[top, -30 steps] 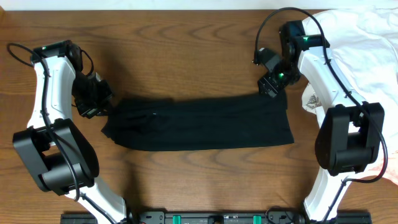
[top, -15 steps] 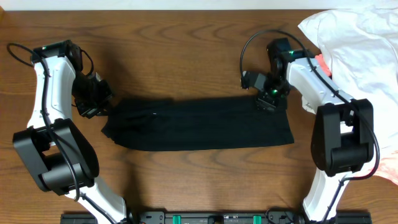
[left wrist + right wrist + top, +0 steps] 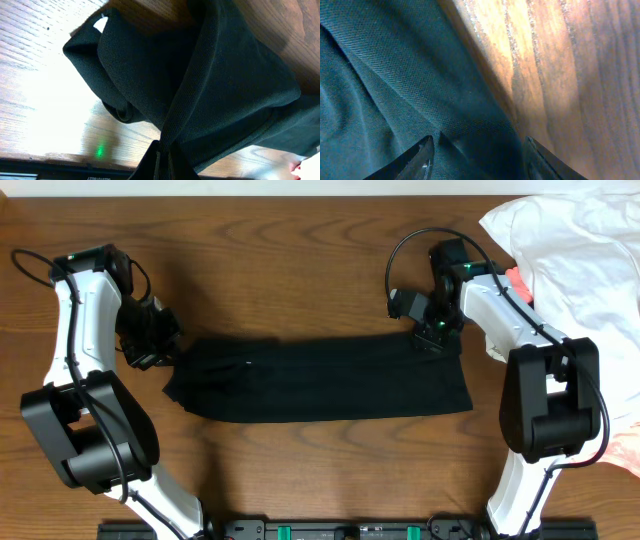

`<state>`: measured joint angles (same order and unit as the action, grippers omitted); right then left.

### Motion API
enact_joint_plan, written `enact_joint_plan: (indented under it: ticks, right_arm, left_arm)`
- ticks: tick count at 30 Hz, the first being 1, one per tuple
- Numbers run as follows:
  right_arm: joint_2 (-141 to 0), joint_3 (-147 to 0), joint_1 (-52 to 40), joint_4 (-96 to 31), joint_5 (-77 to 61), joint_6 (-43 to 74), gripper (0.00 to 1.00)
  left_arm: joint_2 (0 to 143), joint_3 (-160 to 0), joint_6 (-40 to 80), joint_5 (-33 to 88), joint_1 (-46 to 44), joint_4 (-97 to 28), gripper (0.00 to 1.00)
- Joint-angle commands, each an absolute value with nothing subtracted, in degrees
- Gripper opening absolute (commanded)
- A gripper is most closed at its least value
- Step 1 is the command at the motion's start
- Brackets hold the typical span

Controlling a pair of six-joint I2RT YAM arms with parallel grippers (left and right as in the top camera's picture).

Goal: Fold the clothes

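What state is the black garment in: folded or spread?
Folded: black garment lies as a long band, doubled layers visible at its left end.

No legible text or numbers, clothes [image 3: 320,385] included, except the numbers printed on the black bar

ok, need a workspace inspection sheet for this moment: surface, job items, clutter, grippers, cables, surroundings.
Surface: brown wood-grain table, no spills or marks seen.
Job's things: black soft-fabric garment, laid as a wide strip across the middle, with its left end bunched.
Clutter: large white garment heaped at the far right corner; coral-pink fabric shows at its edge.
Grippers: left gripper shut on a fold at the garment's left end; right gripper open, fingers straddling the garment's far right edge.
Cables: black cable loops at both wrists, off the garment.
Surroundings: black bar along the near edge; otherwise nothing seen.
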<state>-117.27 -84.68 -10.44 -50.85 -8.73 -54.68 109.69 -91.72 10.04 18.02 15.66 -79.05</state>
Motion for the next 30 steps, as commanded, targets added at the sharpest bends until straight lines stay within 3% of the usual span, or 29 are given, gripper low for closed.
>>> enact_joint_plan:
  ticks: [1,6,10,14,21,30]
  right_arm:
    - [-117.67,-84.71,-11.11,-49.80,-8.36,-54.48,0.55]
    - [-117.67,-84.71,-11.62,-48.82,-8.36,-54.50,0.53]
    - [-117.67,-84.71,-11.92,-49.21,-8.40,-54.50,0.41]
    - [-117.67,-84.68,-12.10,-49.87,-8.40,-54.50,0.39]
    - [-117.67,-84.68,-12.19,-50.68,-8.62,-54.41,0.01]
    - [-117.01,-84.79,-12.19,-55.77,-8.60,-49.30,0.01]
  left_arm:
    - [108.12,-91.44,9.08,17.30,15.90,-79.20,0.06]
    - [108.12,-91.46,9.08,17.30,15.90,-79.20,0.06]
    - [108.12,-91.46,9.08,17.30,15.90,-79.18,0.06]
    - [108.12,-91.46,9.08,17.30,15.90,-79.20,0.06]
    - [108.12,-91.46,9.08,17.30,15.90,-79.20,0.06]
    - [108.12,-91.46,9.08,17.30,15.90,-79.22,0.06]
